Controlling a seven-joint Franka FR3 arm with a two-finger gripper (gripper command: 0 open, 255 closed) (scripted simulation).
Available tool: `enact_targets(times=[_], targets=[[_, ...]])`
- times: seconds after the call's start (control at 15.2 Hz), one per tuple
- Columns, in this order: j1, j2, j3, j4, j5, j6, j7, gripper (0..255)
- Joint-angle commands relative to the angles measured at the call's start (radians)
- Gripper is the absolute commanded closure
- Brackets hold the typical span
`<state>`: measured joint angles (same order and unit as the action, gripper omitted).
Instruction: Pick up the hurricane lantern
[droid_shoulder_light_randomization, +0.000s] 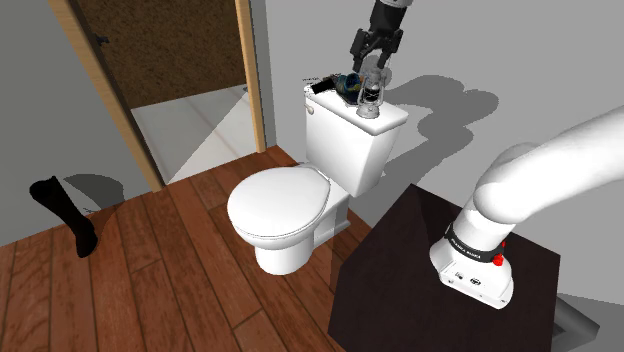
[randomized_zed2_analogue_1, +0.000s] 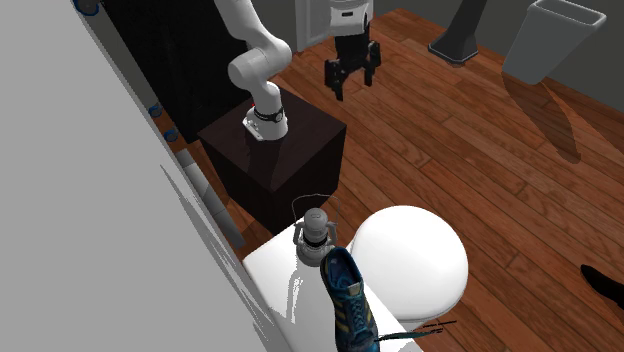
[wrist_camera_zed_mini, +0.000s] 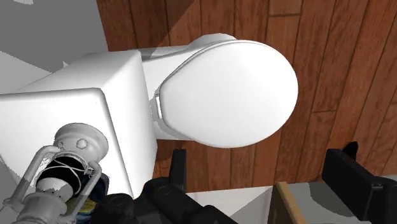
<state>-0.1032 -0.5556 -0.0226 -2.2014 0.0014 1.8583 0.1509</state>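
Observation:
The hurricane lantern (droid_shoulder_light_randomization: 371, 98) is small and grey with a glass globe and a wire handle. It stands upright on the white toilet tank lid (droid_shoulder_light_randomization: 395, 121), beside a blue sneaker (droid_shoulder_light_randomization: 341, 86). My black gripper (droid_shoulder_light_randomization: 375, 58) hangs open a short way above the lantern, touching nothing. From the second exterior view the lantern (randomized_zed2_analogue_1: 312, 236) sits at the tank's end near the wall, with the sneaker (randomized_zed2_analogue_1: 347, 303) next to it and the gripper (randomized_zed2_analogue_1: 353, 84) open in the air. In the wrist view the lantern (wrist_camera_zed_mini: 60, 175) lies off to one side of the spread fingers (wrist_camera_zed_mini: 179, 168), not between them.
The toilet bowl with its closed lid (droid_shoulder_light_randomization: 279, 200) stands in front of the tank on a wooden floor. My dark stand (droid_shoulder_light_randomization: 440, 270) is close beside it. A doorway (droid_shoulder_light_randomization: 190, 90) opens behind, a black sock (droid_shoulder_light_randomization: 66, 211) lies on the floor, and a grey bin (randomized_zed2_analogue_1: 555, 38) stands farther off.

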Motion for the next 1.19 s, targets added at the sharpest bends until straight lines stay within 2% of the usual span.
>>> enact_targets(times=[0.0,0.53,1.12], targets=[[-0.028,0.065,0.004,0.040,-0.017,0.031,0.057,0],[-0.127,0.291,-0.001,0.179,-0.095,0.132,0.279,0],[-0.216,0.517,-0.046,0.366,-0.180,0.174,0.518,0]])
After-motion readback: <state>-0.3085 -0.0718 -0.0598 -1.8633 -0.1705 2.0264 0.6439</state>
